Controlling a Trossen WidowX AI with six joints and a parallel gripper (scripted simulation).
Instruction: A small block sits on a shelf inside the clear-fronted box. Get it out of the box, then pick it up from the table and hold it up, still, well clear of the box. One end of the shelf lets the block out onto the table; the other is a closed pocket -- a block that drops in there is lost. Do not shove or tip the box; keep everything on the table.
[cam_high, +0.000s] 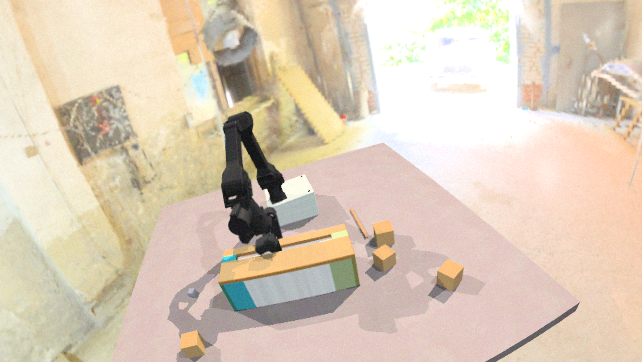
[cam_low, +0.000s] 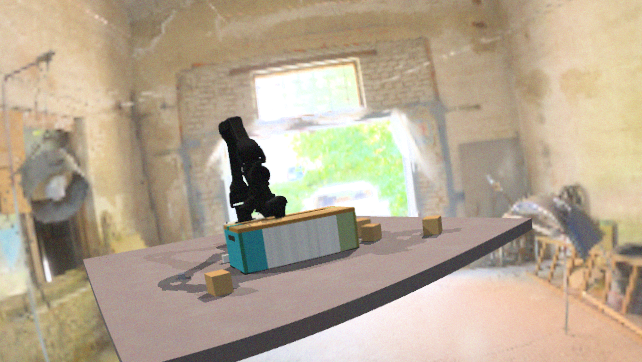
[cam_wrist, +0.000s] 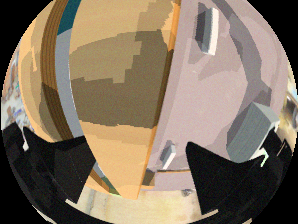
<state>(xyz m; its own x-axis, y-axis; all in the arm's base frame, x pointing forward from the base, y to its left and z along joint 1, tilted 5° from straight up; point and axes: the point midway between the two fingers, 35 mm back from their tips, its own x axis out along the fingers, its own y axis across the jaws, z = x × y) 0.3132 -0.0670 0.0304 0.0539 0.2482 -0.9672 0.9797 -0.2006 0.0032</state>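
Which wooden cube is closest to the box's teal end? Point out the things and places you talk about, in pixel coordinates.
The lone cube (cam_high: 192, 344) (cam_low: 219, 283) nearest the top view's bottom-left corner; the other three lie beyond the green end.

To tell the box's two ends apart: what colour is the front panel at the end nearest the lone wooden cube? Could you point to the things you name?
Teal (cam_high: 238, 296) (cam_low: 255, 251); it shows best in the top view.

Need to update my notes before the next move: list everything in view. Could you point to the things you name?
table (cam_high: 440, 320) (cam_low: 310, 305) (cam_wrist: 220, 95): one, pinkish-grey, under everything
long box (cam_high: 295, 257) (cam_low: 300, 245) (cam_wrist: 115, 100): one, orange top, teal and green ends, mid-table
cubes (cam_high: 450, 275) (cam_low: 432, 225): four, orange, three past the green end, one off the teal end
stick (cam_high: 358, 223): one, orange, near two cubes
white block (cam_high: 300, 207) (cam_wrist: 250, 134): one, behind the long box
slabs (cam_wrist: 214, 32): two, pale, behind the long box
small piece (cam_high: 193, 292): one, grey, off the teal end
arm (cam_high: 232, 150) (cam_low: 242, 150): one, black
gripper (cam_high: 270, 244) (cam_low: 277, 206) (cam_wrist: 147, 141): one, black, open, over the long box
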